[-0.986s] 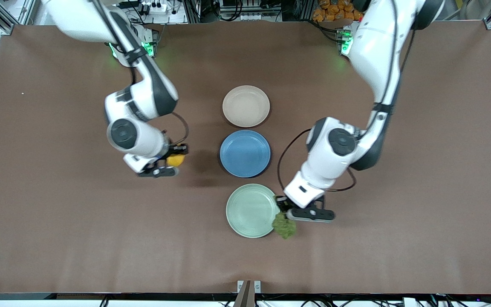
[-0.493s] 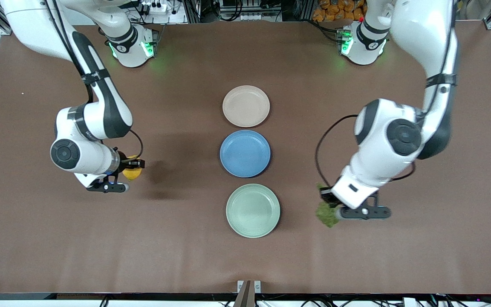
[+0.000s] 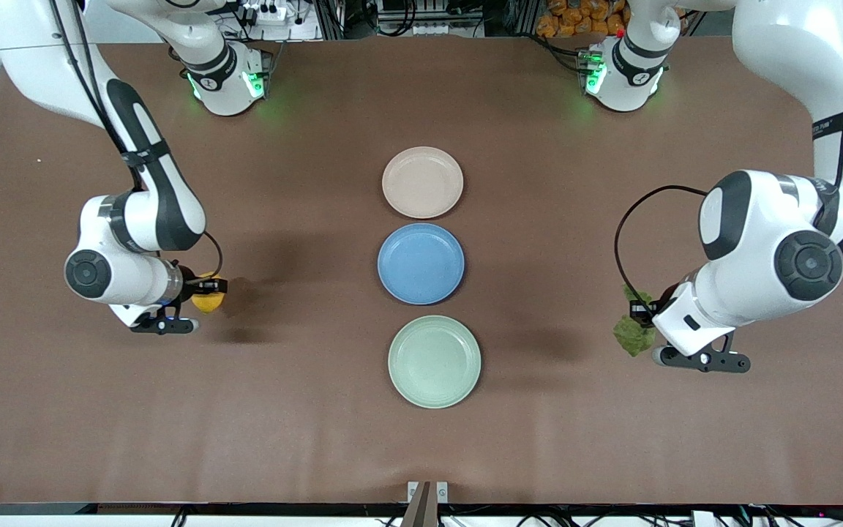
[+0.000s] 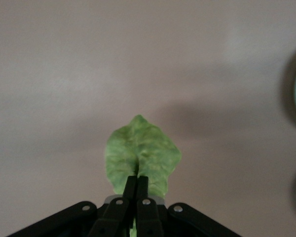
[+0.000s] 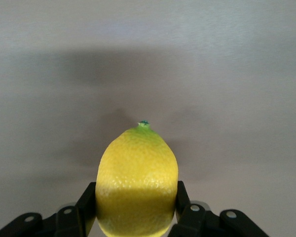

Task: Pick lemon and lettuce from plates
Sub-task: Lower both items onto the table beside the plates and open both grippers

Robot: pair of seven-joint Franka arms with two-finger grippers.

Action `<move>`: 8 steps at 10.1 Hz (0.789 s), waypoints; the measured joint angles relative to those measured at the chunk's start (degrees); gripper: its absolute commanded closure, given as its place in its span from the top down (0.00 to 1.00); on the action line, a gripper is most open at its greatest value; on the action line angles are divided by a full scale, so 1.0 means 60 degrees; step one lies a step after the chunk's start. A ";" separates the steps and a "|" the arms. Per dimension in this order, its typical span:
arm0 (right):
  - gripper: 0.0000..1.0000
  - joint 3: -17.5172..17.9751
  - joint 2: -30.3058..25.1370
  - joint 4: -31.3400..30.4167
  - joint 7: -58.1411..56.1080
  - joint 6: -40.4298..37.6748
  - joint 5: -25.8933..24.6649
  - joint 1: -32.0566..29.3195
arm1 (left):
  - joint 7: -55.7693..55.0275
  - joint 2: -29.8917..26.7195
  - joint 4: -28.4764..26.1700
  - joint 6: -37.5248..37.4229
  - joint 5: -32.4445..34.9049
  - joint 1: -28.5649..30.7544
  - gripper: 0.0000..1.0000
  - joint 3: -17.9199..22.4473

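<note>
My right gripper (image 3: 205,290) is shut on the yellow lemon (image 3: 208,297) over bare table toward the right arm's end; the lemon (image 5: 137,182) fills the space between the fingers in the right wrist view. My left gripper (image 3: 639,322) is shut on the green lettuce (image 3: 633,334) over bare table toward the left arm's end; the leaf (image 4: 142,158) hangs from the closed fingers in the left wrist view. The beige plate (image 3: 422,182) and the mint green plate (image 3: 434,361) lie bare in the middle of the table.
A blue plate (image 3: 421,263) lies between the two other plates, also bare. The brown table (image 3: 99,410) spreads wide around both grippers. The arm bases stand along the table's edge farthest from the front camera.
Both arms swung outward from the plates, the right gripper carrying the lemon toward its end of the table, the left gripper carrying the lettuce away from the mint plate toward its end.
</note>
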 measured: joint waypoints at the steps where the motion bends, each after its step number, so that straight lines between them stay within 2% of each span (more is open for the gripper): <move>1: 0.00 0.0002 0.0012 -0.0012 -0.0117 0.0000 0.0000 -0.0140 | 0.0066 0.0107 -0.0364 0.0127 0.0101 0.0088 0.00 -0.0001; 3: 0.00 0.0014 0.0074 -0.0082 -0.0132 0.0000 -0.0001 -0.0168 | 0.0242 0.0292 -0.1467 0.1166 0.0159 0.0341 0.00 -0.0001; 4: 0.30 0.0026 0.0109 -0.0091 -0.0132 0.0003 -0.0001 -0.0168 | 0.0371 0.0311 -0.2055 0.1670 0.0160 0.0503 0.00 -0.0001; 5: 0.39 0.0040 0.0142 -0.0094 -0.0132 0.0003 -0.0001 -0.0167 | 0.0441 0.0304 -0.2516 0.1934 0.0160 0.0607 0.00 -0.0003; 6: 0.78 0.0044 0.0198 -0.0099 -0.0131 0.0003 -0.0001 -0.0167 | 0.0461 0.0275 -0.2820 0.2073 0.0160 0.0620 0.00 -0.0012; 7: 1.00 0.0046 0.0245 -0.0101 -0.0131 0.0003 0.0002 -0.0167 | 0.0461 0.0226 -0.3068 0.2268 0.0160 0.0615 0.18 -0.0044; 8: 1.00 0.0059 0.0252 -0.0101 -0.0130 0.0004 0.0002 -0.0167 | 0.0460 0.0190 -0.3248 0.2423 0.0160 0.0615 0.64 -0.0064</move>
